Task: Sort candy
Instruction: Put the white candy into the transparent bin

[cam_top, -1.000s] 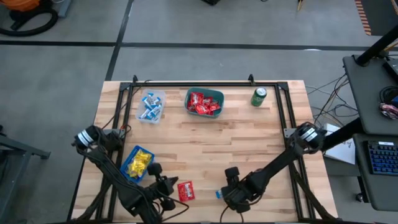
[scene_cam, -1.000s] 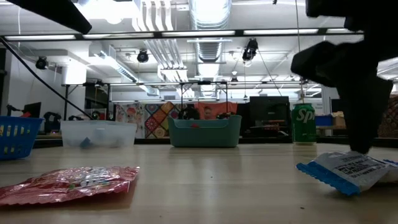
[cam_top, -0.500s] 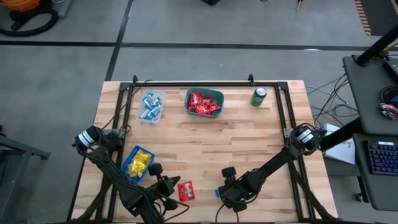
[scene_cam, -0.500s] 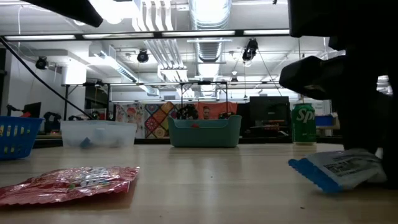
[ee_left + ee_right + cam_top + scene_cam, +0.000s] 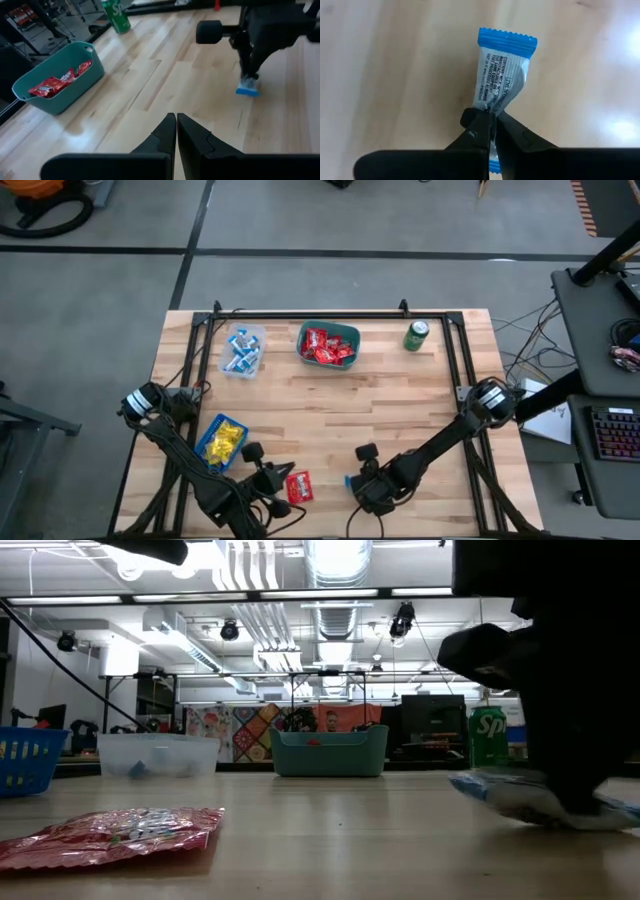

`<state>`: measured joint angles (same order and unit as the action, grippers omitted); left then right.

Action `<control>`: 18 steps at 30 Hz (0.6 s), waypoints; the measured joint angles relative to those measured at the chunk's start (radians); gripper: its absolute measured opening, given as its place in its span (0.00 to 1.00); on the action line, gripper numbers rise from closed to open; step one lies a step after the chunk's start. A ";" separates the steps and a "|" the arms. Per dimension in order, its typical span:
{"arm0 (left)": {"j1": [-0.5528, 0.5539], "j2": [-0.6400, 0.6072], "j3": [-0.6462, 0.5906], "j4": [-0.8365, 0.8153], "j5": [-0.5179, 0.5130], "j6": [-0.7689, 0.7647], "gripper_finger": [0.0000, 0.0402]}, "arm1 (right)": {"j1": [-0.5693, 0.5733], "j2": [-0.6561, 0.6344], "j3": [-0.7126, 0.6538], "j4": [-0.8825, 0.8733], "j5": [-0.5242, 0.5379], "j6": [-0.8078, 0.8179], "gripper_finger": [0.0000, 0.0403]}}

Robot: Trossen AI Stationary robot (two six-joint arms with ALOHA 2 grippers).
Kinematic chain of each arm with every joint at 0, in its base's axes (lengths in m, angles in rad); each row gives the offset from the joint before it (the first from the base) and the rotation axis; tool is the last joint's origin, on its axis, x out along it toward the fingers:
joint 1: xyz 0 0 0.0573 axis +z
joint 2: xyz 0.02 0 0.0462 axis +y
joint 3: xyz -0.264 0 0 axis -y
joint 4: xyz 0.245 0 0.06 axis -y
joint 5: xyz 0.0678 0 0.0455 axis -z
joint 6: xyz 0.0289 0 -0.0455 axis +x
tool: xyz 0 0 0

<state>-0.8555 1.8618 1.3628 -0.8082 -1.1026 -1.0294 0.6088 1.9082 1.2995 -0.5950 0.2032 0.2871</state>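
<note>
Wooden table (image 5: 330,405) with a black rail frame around its edges; both dark arms reach in along the near edge. Far side, in a row: clear tub (image 5: 243,350) holding blue-and-white wrapped candy, teal bin (image 5: 328,344) holding red packets, green can (image 5: 416,335) standing upright off to the right of the bin. Left side, nearer the front: blue basket (image 5: 221,442) with yellow packets inside. Left gripper (image 5: 176,131) sits near the front edge just right of the blue basket, fingers pressed together with nothing between them. One loose red packet (image 5: 298,486) lies flat on the wood just beside that gripper, not touched by it. Right gripper (image 5: 491,122) is down at the table to the right of the red packet, fingers pinched tight on the middle of a single blue-and-white candy (image 5: 501,80); the wrapper crumples at the pinch point, one blue crimped end sticking out ahead of the fingertips, the other end showing behind them. In the low view the candy's end lies at table level under the dark gripper body.
</note>
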 joint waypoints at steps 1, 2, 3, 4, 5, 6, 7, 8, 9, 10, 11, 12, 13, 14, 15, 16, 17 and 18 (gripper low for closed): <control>0.001 0.000 0.000 0.005 -0.010 0.000 0.00 | 0.001 -0.006 -0.002 -0.005 0.023 0.000 0.02; 0.001 0.000 0.000 0.016 -0.020 0.000 0.00 | 0.001 -0.015 -0.004 -0.006 0.051 0.003 0.02; 0.002 0.000 0.000 0.028 -0.033 0.000 0.00 | 0.003 -0.027 -0.007 -0.005 0.083 0.009 0.02; 0.003 0.000 0.000 0.038 -0.046 0.000 0.00 | 0.004 -0.041 -0.011 -0.003 0.114 0.017 0.02; 0.003 0.000 0.000 0.046 -0.061 0.000 0.00 | 0.004 -0.053 -0.016 -0.002 0.147 0.027 0.02; 0.003 0.000 0.000 0.054 -0.066 0.000 0.00 | 0.004 -0.064 -0.022 0.002 0.180 0.038 0.02; 0.003 0.000 0.000 0.058 -0.067 0.000 0.00 | 0.004 -0.077 -0.032 0.007 0.216 0.051 0.02; 0.005 0.000 0.000 0.061 -0.068 0.000 0.00 | 0.006 -0.088 -0.048 0.010 0.251 0.063 0.02; 0.005 0.000 0.000 0.062 -0.068 0.000 0.00 | 0.006 -0.096 -0.063 0.021 0.282 0.071 0.02; 0.006 0.000 0.000 0.068 -0.068 0.000 0.00 | 0.006 -0.110 -0.082 0.048 0.315 0.081 0.02; 0.009 0.000 0.000 0.074 -0.068 0.000 0.01 | 0.007 -0.123 -0.100 0.077 0.350 0.091 0.02; 0.011 0.000 0.000 0.080 -0.068 0.000 0.02 | 0.007 -0.137 -0.118 0.112 0.381 0.099 0.02; 0.013 0.000 0.000 0.090 -0.069 0.000 0.04 | 0.008 -0.153 -0.139 0.156 0.413 0.103 0.02; 0.015 0.000 -0.001 0.102 -0.071 0.002 0.05 | 0.008 -0.166 -0.159 0.212 0.444 0.104 0.02; 0.018 0.000 -0.004 0.120 -0.080 0.011 0.07 | 0.008 -0.174 -0.179 0.275 0.473 0.104 0.02; 0.021 0.000 -0.008 0.148 -0.089 0.024 0.09 | 0.008 -0.183 -0.199 0.341 0.501 0.099 0.02; 0.025 0.000 -0.014 0.180 -0.097 0.045 0.11 | 0.008 -0.188 -0.219 0.415 0.531 0.088 0.02; 0.029 0.000 -0.023 0.221 -0.107 0.076 0.14 | 0.007 -0.191 -0.234 0.492 0.555 0.064 0.02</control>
<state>-0.8266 1.8618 1.3398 -0.5874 -1.2100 -0.9538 0.6154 1.7169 1.0650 -0.1029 0.7587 0.3516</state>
